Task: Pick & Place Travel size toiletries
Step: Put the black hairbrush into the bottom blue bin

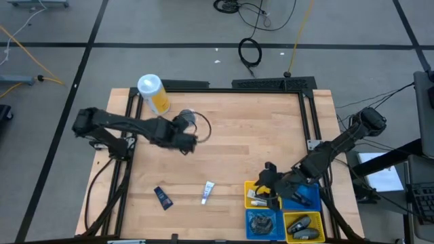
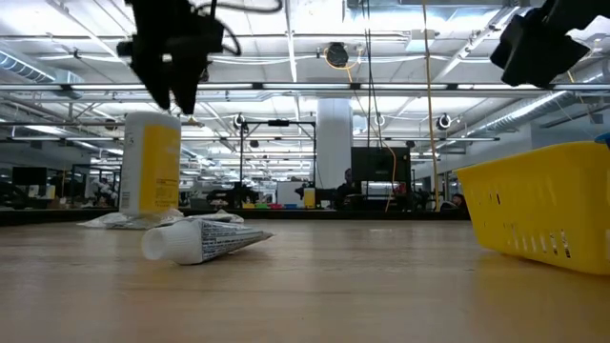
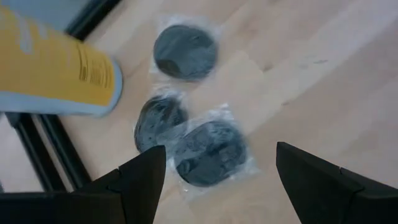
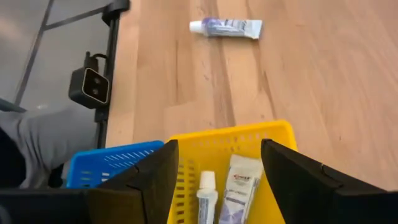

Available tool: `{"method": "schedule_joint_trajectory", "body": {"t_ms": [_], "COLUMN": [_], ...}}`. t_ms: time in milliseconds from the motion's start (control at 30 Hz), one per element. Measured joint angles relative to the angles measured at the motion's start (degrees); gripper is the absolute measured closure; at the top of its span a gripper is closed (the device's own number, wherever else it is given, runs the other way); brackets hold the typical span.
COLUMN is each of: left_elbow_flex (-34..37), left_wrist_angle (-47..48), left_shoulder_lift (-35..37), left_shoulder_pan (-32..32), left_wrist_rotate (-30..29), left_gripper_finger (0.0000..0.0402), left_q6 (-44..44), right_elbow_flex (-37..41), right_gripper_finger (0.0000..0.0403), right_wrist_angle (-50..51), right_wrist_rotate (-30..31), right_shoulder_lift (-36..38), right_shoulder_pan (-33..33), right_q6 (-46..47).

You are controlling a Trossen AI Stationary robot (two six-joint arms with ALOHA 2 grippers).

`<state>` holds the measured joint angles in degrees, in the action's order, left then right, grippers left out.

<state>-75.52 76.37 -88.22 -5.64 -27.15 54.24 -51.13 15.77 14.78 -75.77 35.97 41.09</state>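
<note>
L gripper (image 3: 214,180) open, jaws wide, hanging directly over three round dark grey packets in clear plastic wrap (image 3: 208,151) at table's rear-left, beside the tall yellow canister with white lid (image 1: 153,93). Nearest packet sits between the fingers, just ahead (round, so no long axis to align to). L arm plainly nearer. R gripper (image 4: 214,180) open, empty, over the yellow plastic bin (image 4: 230,138) holding small white tubes (image 4: 237,186)
</note>
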Motion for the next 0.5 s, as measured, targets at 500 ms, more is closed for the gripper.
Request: {"method": "schedule_joint_trajectory", "body": {"t_ms": [500], "left_elbow_flex": [16.8], "left_wrist_angle": [-19.4], "left_shoulder_lift": [0.2], "left_shoulder_pan": [17.3], "left_wrist_rotate": [5.8], "left_gripper_finger": [0.0105], "left_q6": [-6.4], "right_elbow_flex": [0.0], "right_gripper_finger": [0.0181], "right_wrist_angle": [-4.8], "right_wrist_rotate": [0.1], "right_shoulder_lift": [0.0], "right_shoulder_pan": [-1.2], "right_q6": [-5.4]}}
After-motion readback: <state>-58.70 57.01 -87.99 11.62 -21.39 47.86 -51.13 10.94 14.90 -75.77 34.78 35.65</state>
